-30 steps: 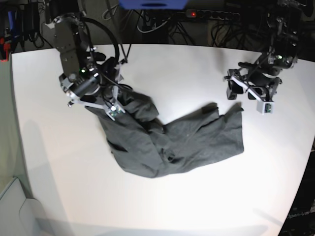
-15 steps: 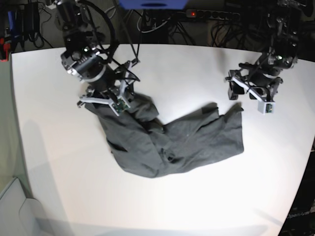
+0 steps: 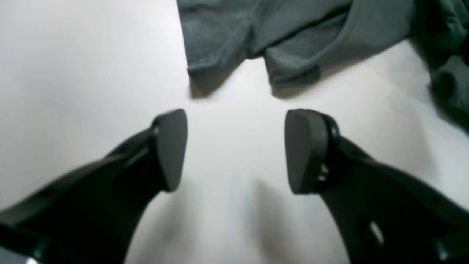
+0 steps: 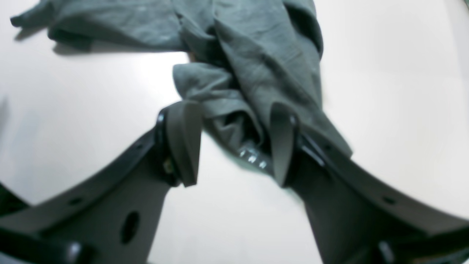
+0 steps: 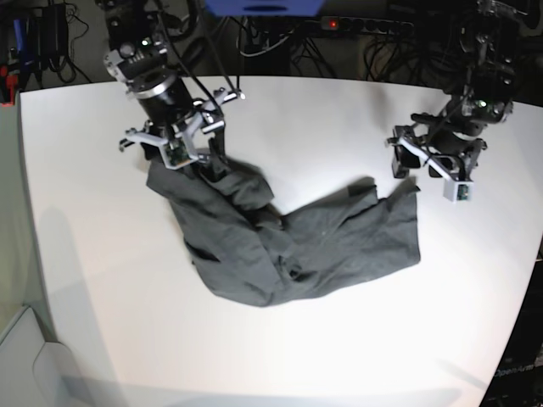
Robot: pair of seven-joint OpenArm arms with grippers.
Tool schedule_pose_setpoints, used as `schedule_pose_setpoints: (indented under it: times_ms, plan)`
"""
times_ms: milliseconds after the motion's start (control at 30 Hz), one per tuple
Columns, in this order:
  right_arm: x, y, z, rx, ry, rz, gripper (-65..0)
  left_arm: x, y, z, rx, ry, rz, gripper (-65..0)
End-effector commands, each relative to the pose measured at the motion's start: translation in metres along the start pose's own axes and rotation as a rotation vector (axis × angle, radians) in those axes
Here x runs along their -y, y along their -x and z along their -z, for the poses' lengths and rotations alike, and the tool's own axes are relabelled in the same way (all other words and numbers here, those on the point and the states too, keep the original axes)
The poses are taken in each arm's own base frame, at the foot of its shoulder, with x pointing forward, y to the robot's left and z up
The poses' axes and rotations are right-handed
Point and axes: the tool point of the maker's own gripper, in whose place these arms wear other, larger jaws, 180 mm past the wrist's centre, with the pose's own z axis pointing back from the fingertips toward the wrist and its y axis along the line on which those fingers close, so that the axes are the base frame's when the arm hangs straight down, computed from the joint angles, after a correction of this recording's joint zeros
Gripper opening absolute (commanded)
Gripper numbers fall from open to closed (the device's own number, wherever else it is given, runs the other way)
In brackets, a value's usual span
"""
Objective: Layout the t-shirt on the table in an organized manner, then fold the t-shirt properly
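Note:
The dark grey t-shirt [image 5: 288, 237] lies crumpled in a curved heap on the white table [image 5: 322, 119]. My right gripper [image 5: 182, 158] is at the shirt's far left end. In the right wrist view this gripper [image 4: 231, 121] is open, its fingers [image 4: 183, 143] either side of a bunched fold of the shirt [image 4: 256, 66] with a small label [image 4: 253, 156]. My left gripper [image 5: 427, 174] hovers just beyond the shirt's right end. In the left wrist view it [image 3: 236, 121] is open and empty over bare table [image 3: 73, 73], with the shirt's edge [image 3: 293, 36] a little ahead.
Behind the table's far edge are cables and a power strip with a red light [image 5: 339, 24]. A blue object [image 5: 263, 7] hangs at the top. The table's rounded right edge [image 5: 530, 280] is close to my left arm.
My right arm has swung toward the far side and turned, so its gripper now sits at the shirt's upper left end. The left gripper shifted slightly. The shirt has barely moved.

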Motion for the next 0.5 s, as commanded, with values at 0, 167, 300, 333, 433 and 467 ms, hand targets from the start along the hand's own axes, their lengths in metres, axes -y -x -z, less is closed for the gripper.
schedule_pose_setpoints:
  times_ms: [0,167,300,333,433,467]
  plan:
    - [-0.01,-0.004,-0.006,0.027,-0.038,-0.002,-34.0,-0.001,-0.014,-0.003,0.043,-0.001,0.016,-24.6]
    - [-0.047,0.02,-0.02,-0.036,-0.165,-0.04,-34.0,-0.001,-0.013,-0.003,0.04,-0.002,0.015,-24.6]
    - [-0.057,0.032,-0.028,-0.07,-0.204,-0.055,-34.0,-0.002,-0.01,-0.003,0.035,-0.003,0.014,-24.6]
    - [-0.06,0.034,-0.03,-0.077,-0.22,-0.067,-34.0,-0.002,-0.01,-0.003,0.035,-0.003,0.014,-24.6]
    - [-0.069,0.046,-0.038,-0.108,-0.28,-0.118,-34.0,-0.002,-0.01,-0.003,0.034,-0.003,0.015,-24.6]
    - [-0.069,0.049,-0.04,-0.115,-0.29,-0.133,-34.0,-0.002,-0.01,-0.003,0.034,-0.003,0.015,-24.6]
